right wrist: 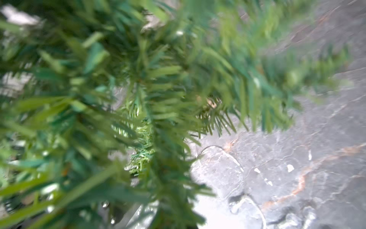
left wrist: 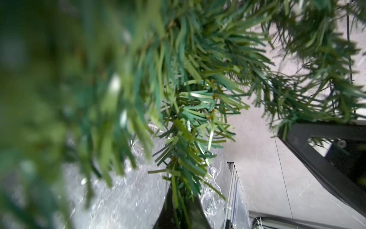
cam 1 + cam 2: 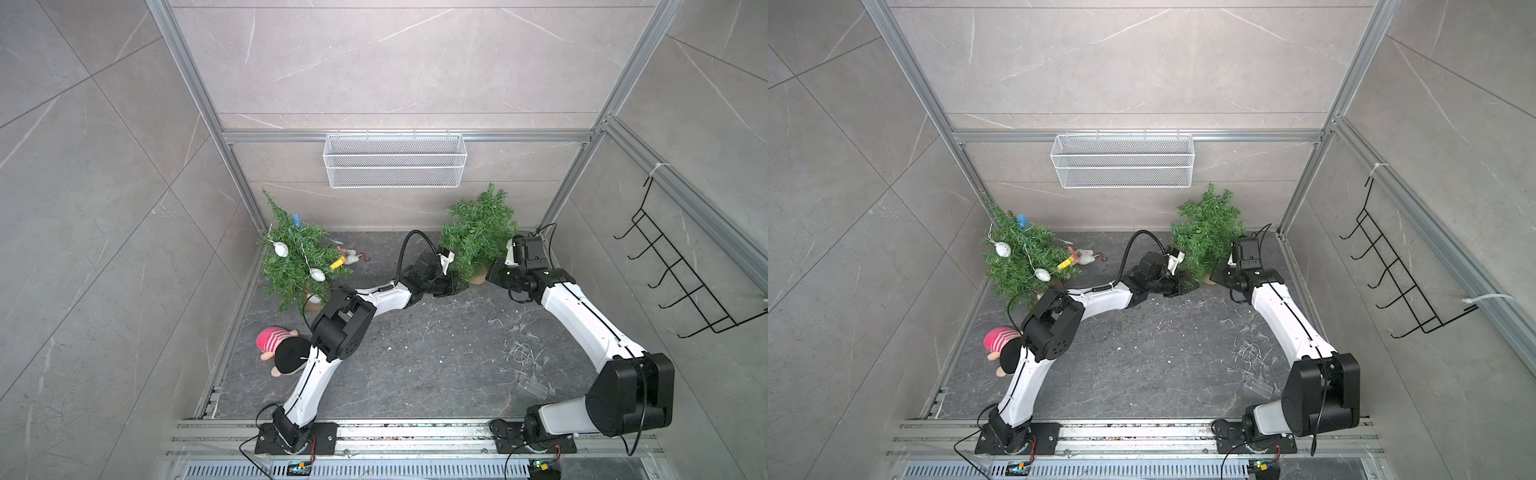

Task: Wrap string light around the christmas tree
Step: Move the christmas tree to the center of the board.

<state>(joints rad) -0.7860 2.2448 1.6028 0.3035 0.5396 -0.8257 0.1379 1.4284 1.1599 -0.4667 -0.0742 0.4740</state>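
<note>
Dark grey marbled stone forms the table (image 3: 395, 374) across the lower middle of both top views. A bare christmas tree (image 3: 478, 232) stands upright right of centre, against the back wall. A decorated tree (image 3: 291, 257) leans at centre left. The string light (image 3: 525, 353) lies loose on the table at lower right, well apart from the christmas tree. The left gripper (image 3: 457, 284) sits at the frame-left side of the tree's base, jaws pressed on a low branch (image 2: 188, 162). The right gripper (image 3: 494, 272) sits at the opposite side, jaws closed. Its wrist view is too blurred to show whether it holds a branch.
</note>
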